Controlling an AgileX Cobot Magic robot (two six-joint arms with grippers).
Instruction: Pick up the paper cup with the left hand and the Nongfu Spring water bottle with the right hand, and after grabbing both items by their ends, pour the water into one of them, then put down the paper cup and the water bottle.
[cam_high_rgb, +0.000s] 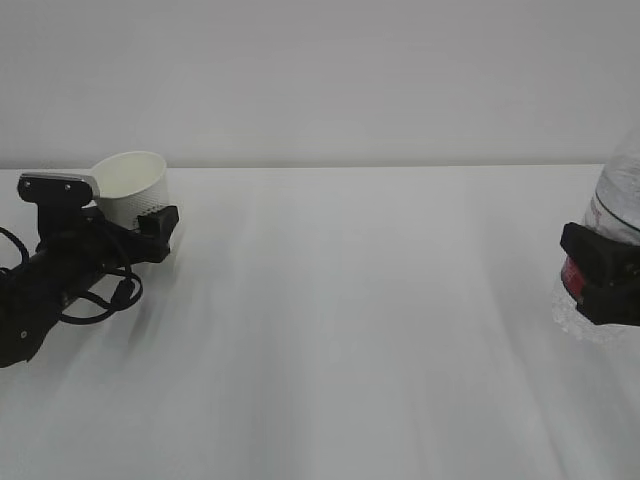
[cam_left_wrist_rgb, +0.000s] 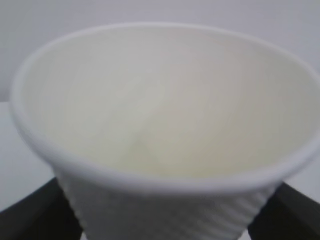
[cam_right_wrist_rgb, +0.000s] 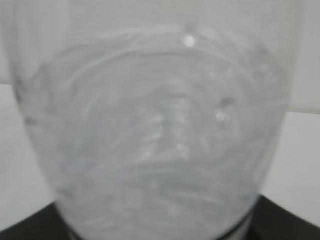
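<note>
Two black grippers work at opposite edges of a white table (cam_high_rgb: 340, 330). At far left, the left hand (cam_high_rgb: 150, 225) lies low with its jaws spread wide around the base of the paper cup (cam_high_rgb: 132, 185), which stands upright with its mouth facing up. At far right, the right hand (cam_high_rgb: 600, 275) clasps the Nongfu Spring water bottle (cam_high_rgb: 615, 200) at its red label, jaws half-spread around the clear body.

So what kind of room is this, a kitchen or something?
More likely a lab test bench: a bare white table against a blank wall, with only a paper cup and a water bottle, each at a robot arm's tool.
</note>
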